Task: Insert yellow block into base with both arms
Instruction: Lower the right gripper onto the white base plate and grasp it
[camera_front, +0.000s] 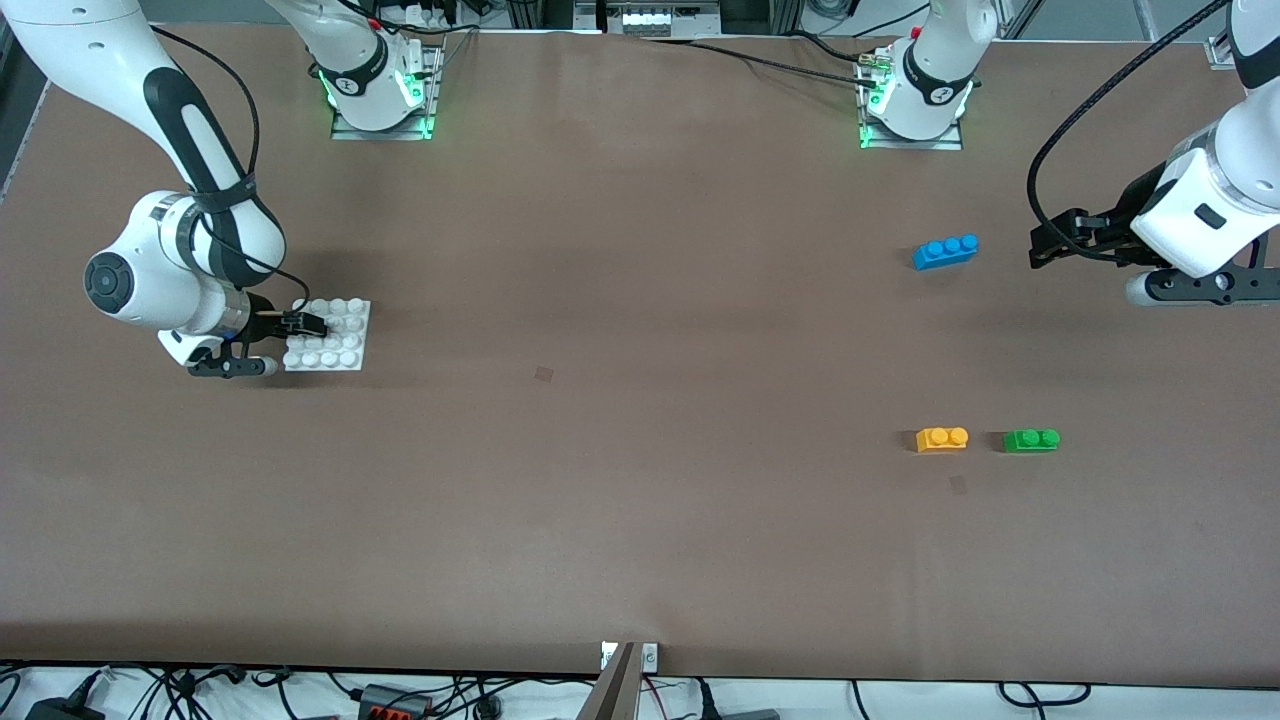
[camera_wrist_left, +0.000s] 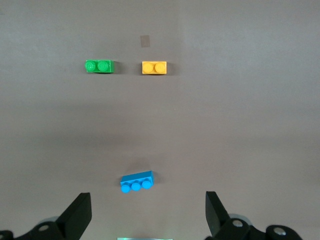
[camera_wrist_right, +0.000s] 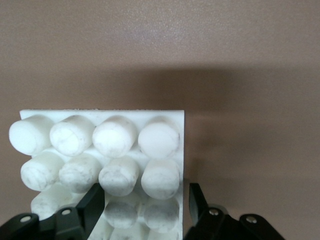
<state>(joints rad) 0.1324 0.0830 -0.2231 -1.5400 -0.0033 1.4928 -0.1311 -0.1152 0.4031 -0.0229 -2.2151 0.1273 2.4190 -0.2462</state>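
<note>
The yellow block lies on the table toward the left arm's end, beside a green brick; it also shows in the left wrist view. The white base lies flat toward the right arm's end. My right gripper is low at the base's edge, its jaws still apart but closing, astride the edge of the base, as the right wrist view shows. My left gripper is open and empty, up in the air beside the blue brick; in the left wrist view its jaws stand wide apart.
A green two-stud brick lies beside the yellow block, toward the left arm's end of the table. A blue three-stud brick lies farther from the front camera. Both also show in the left wrist view: the green brick and the blue brick.
</note>
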